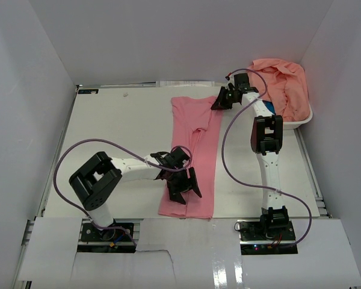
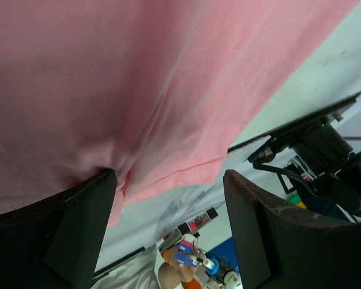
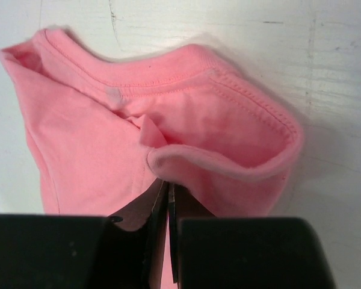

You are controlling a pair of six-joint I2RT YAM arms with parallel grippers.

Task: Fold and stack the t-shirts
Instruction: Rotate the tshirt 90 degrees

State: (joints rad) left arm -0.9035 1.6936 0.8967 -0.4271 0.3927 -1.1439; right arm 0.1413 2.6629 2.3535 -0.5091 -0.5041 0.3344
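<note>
View difference: only the right wrist view shows the collar (image 3: 168, 78) bunched at the pinch.
Surface: white table (image 1: 108, 132), white walls around.
Left gripper (image 1: 185, 192): spread wide over the near hem of the pink t-shirt (image 1: 204, 156), which lies mid-table (one finger (image 2: 84, 223) touches cloth).
Right gripper (image 1: 216, 102): pressed together, pinching the far collar.
Far right: basket (image 1: 302, 122) holding salmon t-shirts (image 1: 283, 81).

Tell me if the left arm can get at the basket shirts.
Probably not: the basket shirts lie in the far corner, beyond the right arm; the left gripper is open over the near end of the flat shirt.
</note>
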